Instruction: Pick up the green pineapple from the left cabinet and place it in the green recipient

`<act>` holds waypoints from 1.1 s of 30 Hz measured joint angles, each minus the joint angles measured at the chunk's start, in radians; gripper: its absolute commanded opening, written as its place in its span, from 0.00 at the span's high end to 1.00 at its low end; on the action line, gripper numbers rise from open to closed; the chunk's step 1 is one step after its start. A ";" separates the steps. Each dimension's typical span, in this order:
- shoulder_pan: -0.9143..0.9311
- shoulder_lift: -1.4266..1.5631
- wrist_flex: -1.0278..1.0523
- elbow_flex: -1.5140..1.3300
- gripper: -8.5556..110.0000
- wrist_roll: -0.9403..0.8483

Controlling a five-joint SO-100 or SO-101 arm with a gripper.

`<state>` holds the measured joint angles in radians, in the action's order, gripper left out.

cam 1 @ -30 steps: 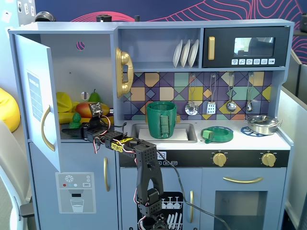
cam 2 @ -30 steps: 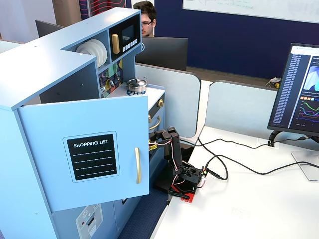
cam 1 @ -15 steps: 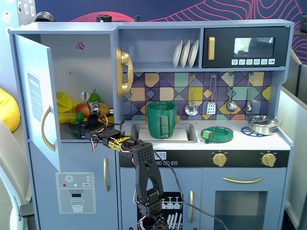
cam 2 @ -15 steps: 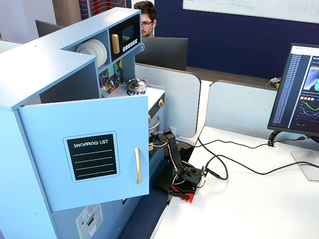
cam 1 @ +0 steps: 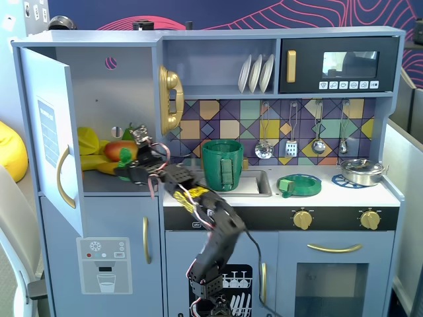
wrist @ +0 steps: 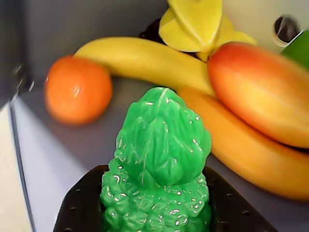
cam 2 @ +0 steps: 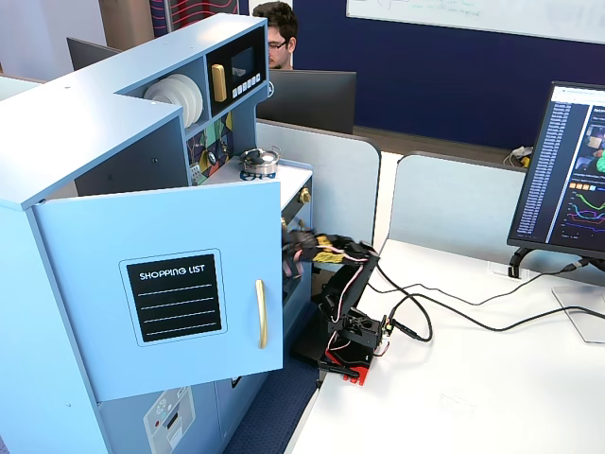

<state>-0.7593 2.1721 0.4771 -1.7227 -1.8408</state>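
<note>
The green pineapple [wrist: 159, 154] sits between my gripper's [wrist: 155, 181] two black fingers [wrist: 82, 208], leafy top pointing away from the camera. The gripper is shut on it. In a fixed view the gripper [cam 1: 130, 165] reaches into the open left cabinet [cam 1: 99, 86], with the pineapple [cam 1: 124, 156] near the front of the compartment floor. The green recipient [cam 1: 222, 165] stands in the sink to the right of the cabinet. In the side fixed view the open cabinet door [cam 2: 161, 284] hides the gripper; only the arm [cam 2: 336, 270] shows.
Behind the pineapple in the cabinet lie a mango [wrist: 260, 92], bananas [wrist: 145, 58], an orange [wrist: 77, 89], a yellow star fruit [wrist: 193, 24] and a green pear [wrist: 299, 48]. A gold phone [cam 1: 170, 99] hangs beside the cabinet. A flat green dish [cam 1: 299, 185] lies on the counter.
</note>
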 measured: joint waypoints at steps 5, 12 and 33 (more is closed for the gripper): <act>0.144 0.196 0.181 -0.008 0.93 -0.035; 0.492 0.163 0.265 0.149 0.93 -0.009; 0.758 -0.594 0.282 0.884 0.89 0.075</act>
<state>-0.0015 1.5785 0.7593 -0.8391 -1.7656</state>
